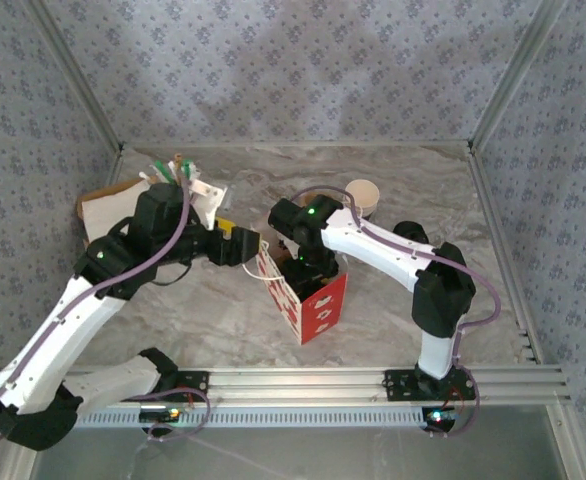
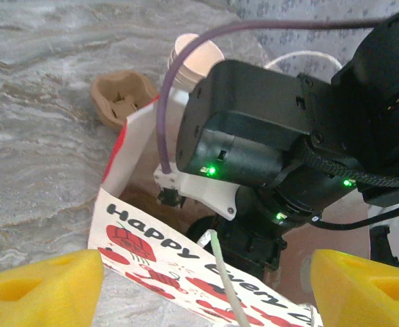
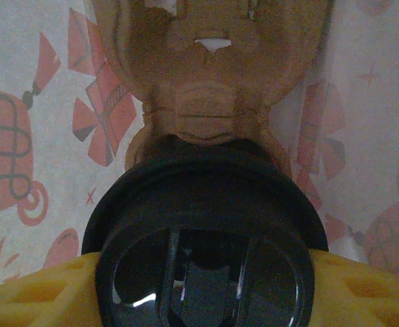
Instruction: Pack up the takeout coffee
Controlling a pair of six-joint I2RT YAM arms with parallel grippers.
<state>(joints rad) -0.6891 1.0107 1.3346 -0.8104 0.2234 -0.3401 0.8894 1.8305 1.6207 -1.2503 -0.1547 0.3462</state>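
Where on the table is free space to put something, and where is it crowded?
Free: table front left, between left arm and red bag; back middle, between paper pile and tan cup. Crowded: at the bag, where right arm reaches in.

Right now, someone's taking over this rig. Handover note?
Left hand: open, with the rim of the red bag between its fingers, not clamped.
Right hand: down inside the bag, shut on the lidded coffee cup.
Things: the bag stands open. A cardboard carrier lies in the bag, beyond the cup.
Done: the cup is capped and inside the bag.
Left: I can't tell whether the cup is seated in the carrier. Probably set it down, let go, then lift the right arm out.
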